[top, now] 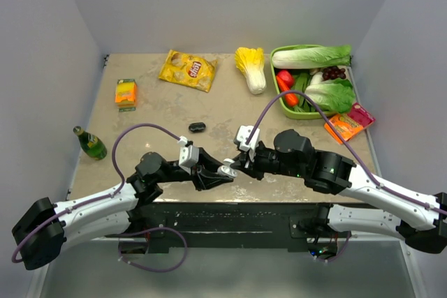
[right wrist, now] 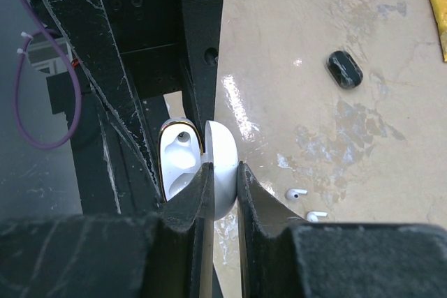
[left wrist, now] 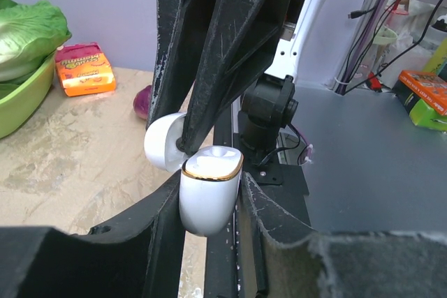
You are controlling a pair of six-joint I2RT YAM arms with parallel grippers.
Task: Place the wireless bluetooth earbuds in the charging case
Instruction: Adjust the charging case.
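Nearest you, both arm bases sit on a black mount plate (top: 223,218) at the desk's front edge.

Your left end effector (left wrist: 209,188) is clamped on the body of the white charging case (left wrist: 206,207), gold rim up, and holds it off the desk. Your right end effector (right wrist: 223,178) is closed narrow, pinching the open lid (right wrist: 221,146). The two meet tip to tip over the front centre of the desk. I can't tell whether a bud is seated inside.

Two white earbuds (right wrist: 296,192) lie loose on the desk just past the right end effector. They are close together but not touching.

The desk (top: 140,123) is beige, stone-patterned and glossy, with glare beside the case. A small black case (top: 197,127) lies closed mid-desk, beyond the buds.

- **Left edge:** a green bottle (top: 91,143) stands upright.
- **Back left:** an orange box (top: 126,93) and a yellow chip bag (top: 187,70).
- **Back centre:** a pale cabbage (top: 252,68).
- **Back right:** a green basket (top: 293,114) full of vegetables, with an orange packet (top: 349,122) just beside its near corner.

Plain grey-lilac walls (top: 223,5) box in the desk on the left, back and right.
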